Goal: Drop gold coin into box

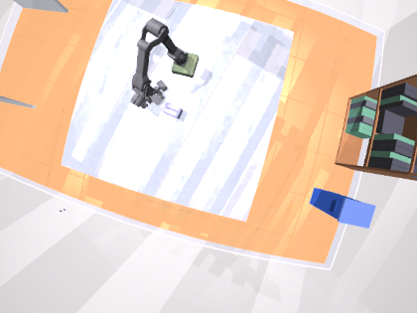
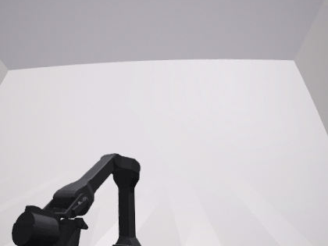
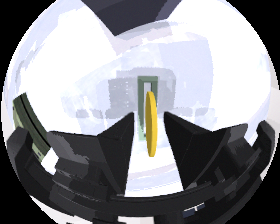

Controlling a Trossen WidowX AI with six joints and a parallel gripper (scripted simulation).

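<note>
The gold coin (image 3: 151,125) stands on edge in the dark-green holder (image 3: 140,106), seen nearly edge-on in the wrist view. My gripper (image 3: 149,116) (image 1: 148,96) is partly open, with its two black fingertips on either side of the coin. A gap shows between the coin and each fingertip, a little wider on the left. How far down the tips reach along the coin is hard to tell. The grey box (image 1: 173,110) lies just right of the gripper in the top view. Its dark grey-violet side (image 3: 131,14) shows at the top of the wrist view. Its slot cannot be seen clearly.
The arm's green base (image 1: 185,70) (image 3: 21,116) stands above and right of the gripper in the top view and at the left edge of the wrist view. A bookshelf (image 1: 343,150) and a blue object (image 1: 356,213) are far off at the right. The exterior view shows only the arm (image 2: 126,210).
</note>
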